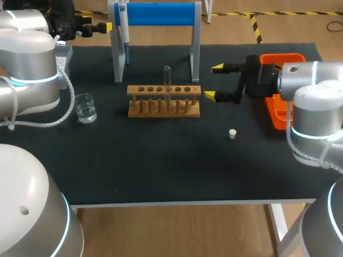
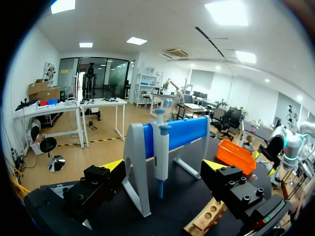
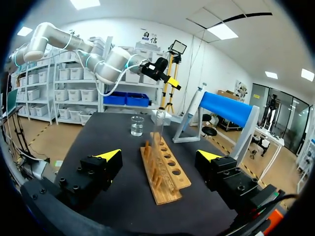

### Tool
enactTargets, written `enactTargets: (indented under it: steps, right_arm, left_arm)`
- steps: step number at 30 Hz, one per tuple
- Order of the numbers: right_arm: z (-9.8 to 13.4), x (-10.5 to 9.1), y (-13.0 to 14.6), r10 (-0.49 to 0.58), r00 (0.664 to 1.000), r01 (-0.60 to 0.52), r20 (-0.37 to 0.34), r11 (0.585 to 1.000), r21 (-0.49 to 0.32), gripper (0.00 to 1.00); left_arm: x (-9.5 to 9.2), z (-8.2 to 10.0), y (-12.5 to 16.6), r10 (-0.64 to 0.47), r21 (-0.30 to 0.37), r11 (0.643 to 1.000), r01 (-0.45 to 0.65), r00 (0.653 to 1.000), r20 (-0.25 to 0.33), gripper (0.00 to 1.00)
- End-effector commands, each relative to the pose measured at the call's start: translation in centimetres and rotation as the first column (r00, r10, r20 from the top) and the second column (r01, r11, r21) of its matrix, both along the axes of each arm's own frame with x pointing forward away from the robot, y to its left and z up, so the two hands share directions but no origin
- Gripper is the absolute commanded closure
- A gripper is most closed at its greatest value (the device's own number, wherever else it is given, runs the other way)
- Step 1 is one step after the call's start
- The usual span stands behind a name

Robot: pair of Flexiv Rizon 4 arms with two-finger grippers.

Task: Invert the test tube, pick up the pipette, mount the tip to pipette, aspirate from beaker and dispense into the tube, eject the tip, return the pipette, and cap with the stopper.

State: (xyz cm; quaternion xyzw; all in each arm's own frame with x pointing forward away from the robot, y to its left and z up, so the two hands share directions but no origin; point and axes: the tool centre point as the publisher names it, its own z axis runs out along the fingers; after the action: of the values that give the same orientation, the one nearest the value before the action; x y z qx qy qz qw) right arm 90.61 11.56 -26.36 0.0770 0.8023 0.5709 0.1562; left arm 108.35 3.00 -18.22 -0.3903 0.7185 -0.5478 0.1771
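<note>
A clear test tube [image 1: 167,80] [image 3: 158,127] stands in the wooden rack [image 1: 163,100] [image 3: 165,171] [image 2: 208,217] at mid-table. My right gripper [image 1: 213,82] [image 3: 159,155] hovers open just right of the rack, fingers pointing at it, holding nothing. The blue-and-white pipette [image 1: 123,25] [image 2: 161,152] [image 3: 195,105] hangs on the blue-barred stand [image 1: 155,15] [image 2: 179,133]. My left gripper [image 1: 103,27] [image 2: 163,166] is open at the back left, facing the pipette from a short distance. A glass beaker [image 1: 86,107] [image 3: 137,126] sits left of the rack. The small white stopper [image 1: 232,134] lies right of centre.
An orange tray [image 1: 278,115] [image 2: 237,155] lies at the right edge under my right arm. A grey box [image 1: 63,54] sits at the back left beside my left arm. The black mat's front half holds only the stopper.
</note>
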Motion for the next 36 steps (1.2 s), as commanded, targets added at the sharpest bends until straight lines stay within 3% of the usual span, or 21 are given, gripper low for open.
enactTargets:
  steps: [1,13,20,27,36]
  right_arm:
    - [-0.1,-0.1,0.3,-0.008,1.000,0.008,0.002,1.000,-0.002,0.00]
    - [-0.1,-0.1,0.3,-0.008,1.000,0.008,0.002,1.000,-0.002,0.00]
    - [-0.1,-0.1,0.3,-0.008,1.000,0.008,0.002,1.000,-0.002,0.00]
    - [-0.1,-0.1,0.3,-0.008,1.000,0.008,0.002,1.000,-0.002,0.00]
    - [-0.1,-0.1,0.3,-0.008,1.000,0.008,0.002,1.000,-0.002,0.00]
  left_arm:
    - [0.0,0.0,0.0,0.000,0.000,1.000,0.000,1.000,0.000,0.00]
    - [0.0,0.0,0.0,0.000,0.000,1.000,0.000,1.000,0.000,0.00]
    - [-5.3,-0.1,-2.2,-0.073,-0.003,0.997,0.073,0.993,0.089,0.00]
    - [-10.4,-0.2,-4.7,-0.197,0.008,0.980,0.199,0.965,0.175,0.00]
    - [-14.9,-1.8,-7.1,-0.365,0.099,0.931,0.352,0.911,0.194,0.00]
